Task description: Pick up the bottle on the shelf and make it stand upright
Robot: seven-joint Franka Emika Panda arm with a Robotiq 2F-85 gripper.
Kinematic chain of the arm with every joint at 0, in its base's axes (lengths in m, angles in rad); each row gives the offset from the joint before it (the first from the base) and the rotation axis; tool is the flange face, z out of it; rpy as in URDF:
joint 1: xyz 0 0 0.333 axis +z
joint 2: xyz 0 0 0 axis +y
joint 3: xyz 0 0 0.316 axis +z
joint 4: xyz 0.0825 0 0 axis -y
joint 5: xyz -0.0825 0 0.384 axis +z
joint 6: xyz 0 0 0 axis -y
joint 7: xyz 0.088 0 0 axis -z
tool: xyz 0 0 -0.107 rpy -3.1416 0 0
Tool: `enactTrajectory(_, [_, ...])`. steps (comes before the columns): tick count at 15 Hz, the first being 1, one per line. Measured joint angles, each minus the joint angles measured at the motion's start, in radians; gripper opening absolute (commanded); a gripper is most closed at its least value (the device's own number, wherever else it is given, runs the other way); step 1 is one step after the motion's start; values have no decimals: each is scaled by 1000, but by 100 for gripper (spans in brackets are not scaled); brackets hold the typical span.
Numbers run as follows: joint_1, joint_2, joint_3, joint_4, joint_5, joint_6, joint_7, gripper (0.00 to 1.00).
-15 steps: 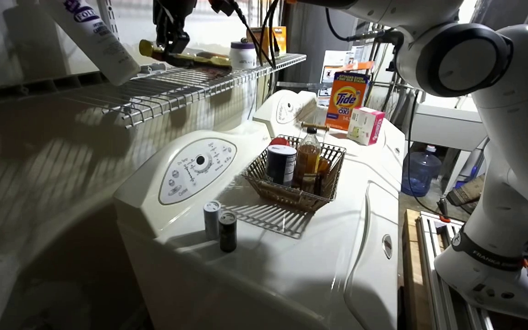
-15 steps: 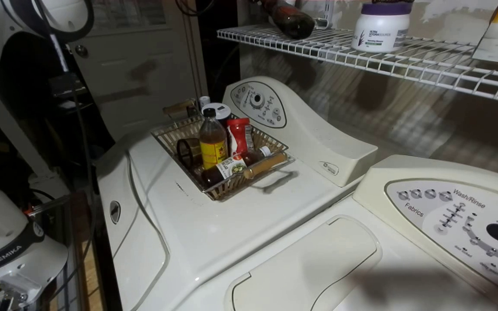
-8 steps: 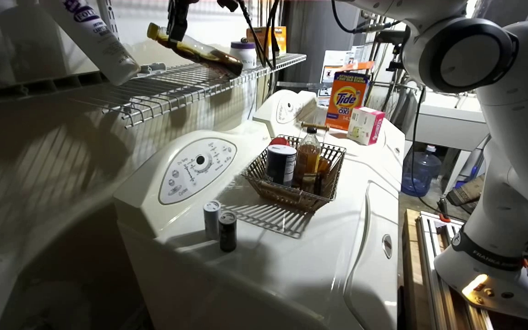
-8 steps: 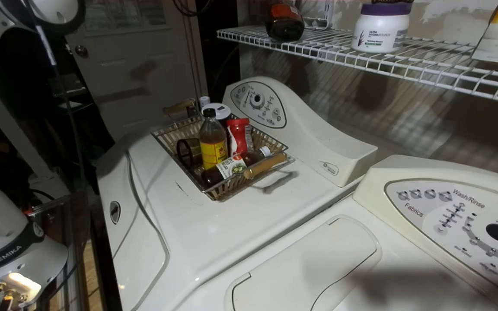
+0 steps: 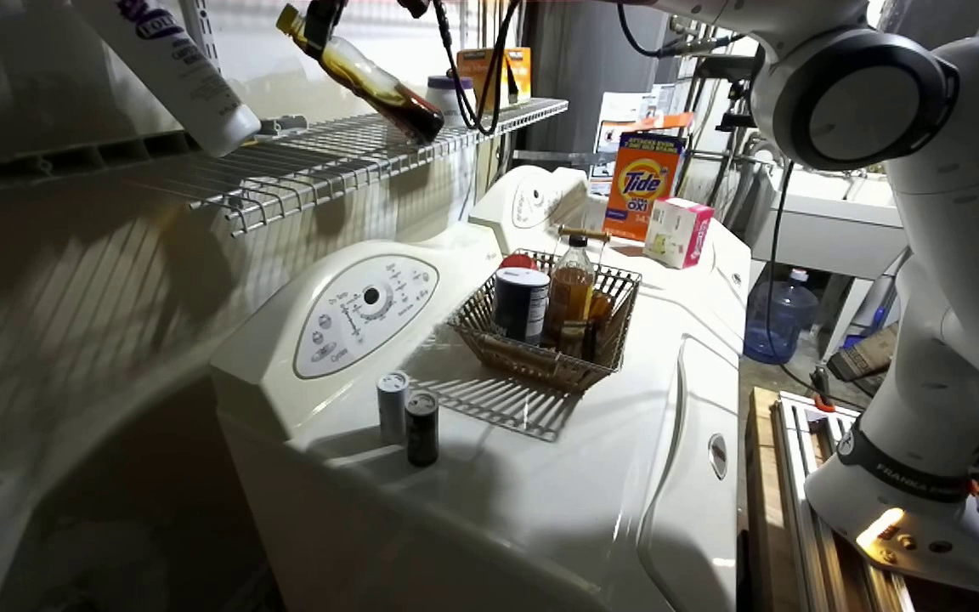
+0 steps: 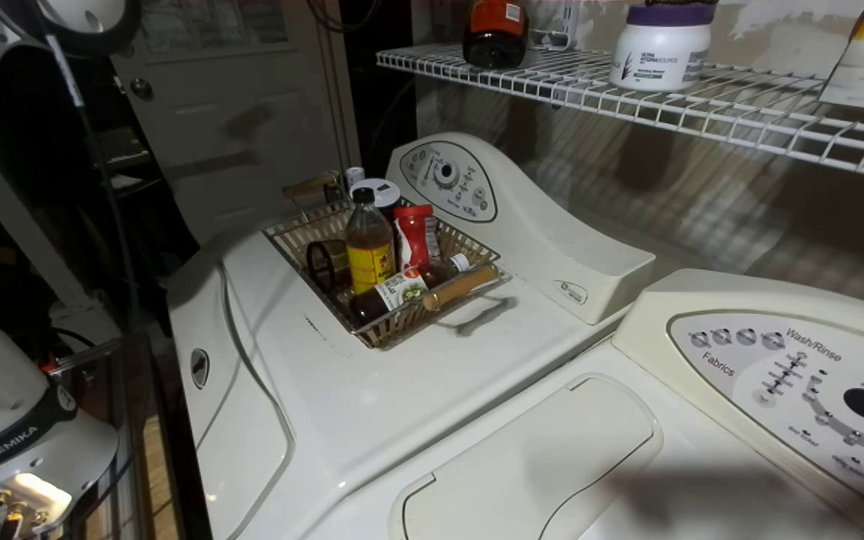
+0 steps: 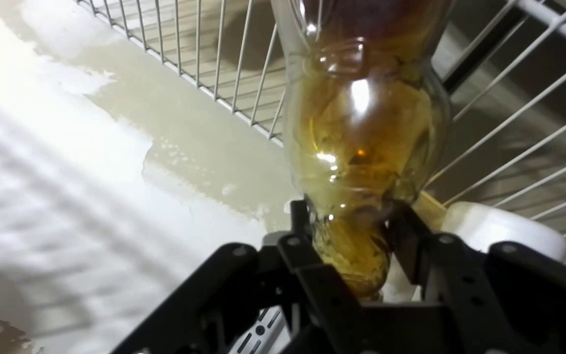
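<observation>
gripper [image 7: 349, 221] has the clear bottle [image 7: 366, 123] pinched by the neck, fingers [image 7: 408, 236] snug on both sides just under the yellow cap [image 5: 290, 19]. neck runs straight between them in the wrist view. bottle's tilted, cap end up by the gripper, dark-liquid end slanting down and away toward the white wire shelf [image 6: 762, 94]. can't tell if the base touches the wires. its orange label [image 6: 496, 16] is too small to read.

closest neighbour on the shelf is a purple-lidded white jar [image 6: 657, 60], reads ultra hydrasource, near the bottle but apart from it. past that there's an orange box [image 5: 523, 68], with black cables [image 5: 444, 34] dangling in front of it in an exterior view. white bottle [image 5: 175, 76] leans at a slant too, purple lettering starting "fol", rest is fuzzy.

down below you've got the dryer [image 5: 540, 476]. on it, a pale shaker [image 5: 393, 408] right next to a dark shaker [image 5: 423, 433], then a basket [image 5: 579, 374] crammed with a dark canister [image 5: 522, 310], a red container [image 6: 413, 232], a yellow-labelled amber bottle [image 6: 369, 259] standing up, and a white-labelled bottle [image 6: 402, 291] lying down. washer [image 6: 522, 465] sits beside it, control panel [image 6: 754, 375] says fabrics and wash/rinse. arm base [image 5: 914, 476] has franka emika printed round it.

further back: tide box [image 5: 642, 183], ultra oxi on the front, pink and white box [image 5: 676, 234] beside it. way back, a blue water jug [image 5: 778, 319].
</observation>
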Motion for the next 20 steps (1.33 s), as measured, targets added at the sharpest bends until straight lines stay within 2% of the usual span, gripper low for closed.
enactTrajectory(12, [26,4,-66,-5,-56,109,347,19])
enactTrajectory(20, [26,-24,-88,-102,-60,319,505,19])
